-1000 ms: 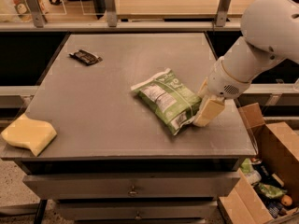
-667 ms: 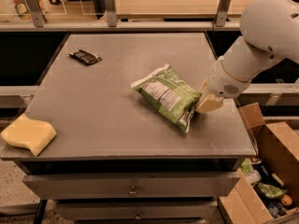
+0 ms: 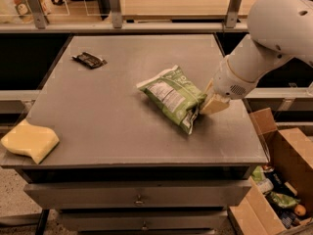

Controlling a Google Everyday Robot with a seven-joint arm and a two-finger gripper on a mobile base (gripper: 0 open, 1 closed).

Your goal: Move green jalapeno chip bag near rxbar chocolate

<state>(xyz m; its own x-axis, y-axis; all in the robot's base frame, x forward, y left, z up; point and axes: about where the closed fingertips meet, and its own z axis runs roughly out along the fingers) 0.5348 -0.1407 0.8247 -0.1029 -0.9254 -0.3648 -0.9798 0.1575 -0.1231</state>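
The green jalapeno chip bag [image 3: 172, 97], crinkly with a white label panel, lies right of the middle of the grey table [image 3: 112, 126]. My gripper [image 3: 209, 102], with tan fingers [image 3: 215, 105], is at the bag's right edge and shut on it. That edge of the bag is raised slightly off the table. The rxbar chocolate [image 3: 89, 59], a small dark flat wrapper, lies at the table's far left, well apart from the bag.
A yellow sponge block [image 3: 29, 141] sits on the table's front left corner. An open cardboard box [image 3: 281, 180] with several items stands on the floor at the right. A railing and shelf [image 3: 146, 23] run behind the table.
My gripper has moved slightly and shut on the bag's right edge. The bag has shifted and tilted a little with it.
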